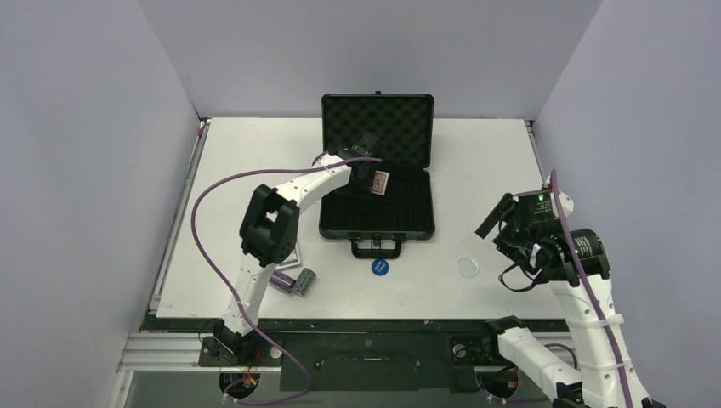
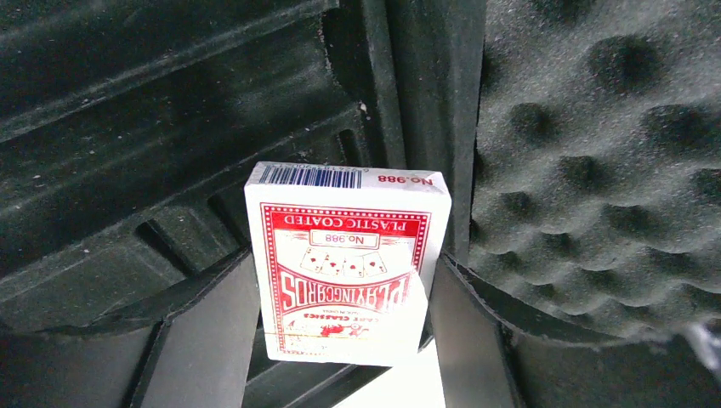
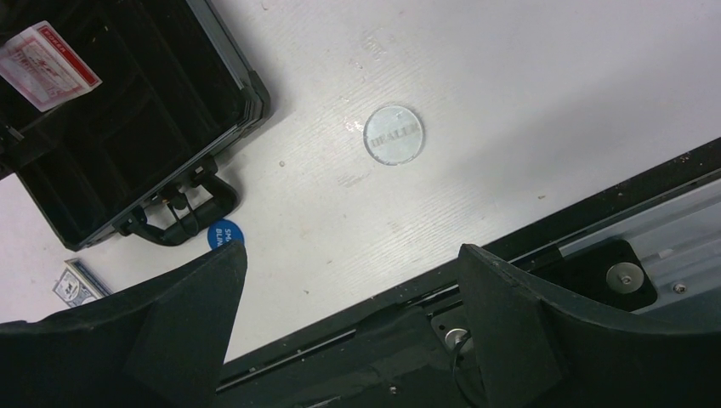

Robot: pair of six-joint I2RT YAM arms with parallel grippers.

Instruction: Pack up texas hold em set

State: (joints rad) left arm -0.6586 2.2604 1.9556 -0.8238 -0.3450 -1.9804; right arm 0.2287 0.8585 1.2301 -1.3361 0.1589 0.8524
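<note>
Left wrist view: the red card deck [image 2: 344,263] is clamped by its sides in the left gripper [image 2: 340,327], above the tray of the open black case [image 2: 127,127] beside the foam lid. Placement is judged under way, so lowering into a slot and release are called for next. The right gripper [image 3: 353,263] is held wide open and empty near the clear disc [image 3: 394,134], which lies outside the case.

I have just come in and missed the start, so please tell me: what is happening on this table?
The left gripper holds the red deck over the open case, not yet put down. The right gripper hangs open above the table near the clear disc, holding nothing. The blue disc, the chips and the blue deck lie on the table outside the case.
</note>
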